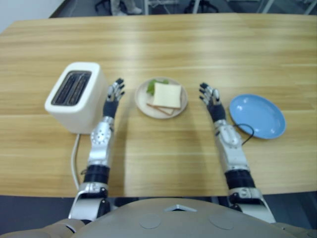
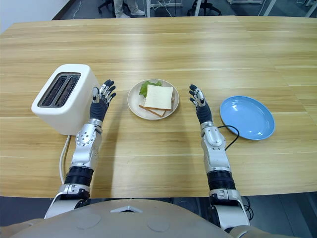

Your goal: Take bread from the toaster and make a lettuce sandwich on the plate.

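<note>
A white toaster [image 2: 62,96] stands at the left, its two slots dark and with no bread showing. A beige plate [image 2: 134,110] in the middle holds two bread slices [image 2: 158,97] stacked with green lettuce [image 2: 144,88] peeking out at the far left edge. My left hand [image 2: 101,96] hovers between toaster and plate, fingers stretched out, holding nothing. My right hand [image 2: 198,100] hovers just right of the plate, fingers also extended and empty.
A blue plate [image 2: 246,117] sits at the right with nothing on it. A black cable [image 2: 229,135] loops beside my right forearm. The toaster's white cord [image 2: 63,153] runs toward the table's near edge. Chair legs stand beyond the far edge.
</note>
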`<state>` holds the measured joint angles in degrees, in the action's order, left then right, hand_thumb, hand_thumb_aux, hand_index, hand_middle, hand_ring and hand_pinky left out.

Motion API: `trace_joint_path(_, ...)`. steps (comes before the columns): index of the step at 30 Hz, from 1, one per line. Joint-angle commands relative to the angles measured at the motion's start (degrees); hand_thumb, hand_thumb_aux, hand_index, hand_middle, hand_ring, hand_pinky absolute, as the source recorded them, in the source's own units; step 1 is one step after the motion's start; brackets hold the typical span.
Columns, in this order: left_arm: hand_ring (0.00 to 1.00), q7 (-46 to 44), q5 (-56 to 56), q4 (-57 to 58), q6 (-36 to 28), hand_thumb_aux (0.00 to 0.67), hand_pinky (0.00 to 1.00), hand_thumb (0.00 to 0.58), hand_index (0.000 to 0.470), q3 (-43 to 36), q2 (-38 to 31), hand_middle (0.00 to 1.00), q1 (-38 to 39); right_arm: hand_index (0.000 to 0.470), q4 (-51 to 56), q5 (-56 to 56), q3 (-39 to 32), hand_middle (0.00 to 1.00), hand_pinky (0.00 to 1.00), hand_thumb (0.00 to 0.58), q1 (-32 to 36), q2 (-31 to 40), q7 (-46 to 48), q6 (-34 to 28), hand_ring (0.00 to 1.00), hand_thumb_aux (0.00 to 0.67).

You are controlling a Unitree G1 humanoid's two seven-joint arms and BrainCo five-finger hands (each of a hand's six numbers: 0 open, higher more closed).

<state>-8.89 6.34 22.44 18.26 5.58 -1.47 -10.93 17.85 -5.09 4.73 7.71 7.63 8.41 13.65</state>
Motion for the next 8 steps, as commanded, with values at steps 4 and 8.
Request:
trace_joint_path(4,0.00,2.41,-1.08,3.98,7.20,0.000,0.00,0.000,0.000,1.17,-0.26,0.00,-0.43,0.000,5.04,-0.26,1.49,0.00,0.00,0.000,2.95,0.23,-0.35,2.18,0.00,0.000)
trace_joint_path(8,0.00,1.88,-0.85,4.71,7.62,0.000,0.00,0.000,0.000,1.20,-0.58,0.00,-0.65,0.000,6.18,-0.03,1.74,0.00,0.00,0.000,3.41,0.45,-0.60,3.12,0.00,0.000)
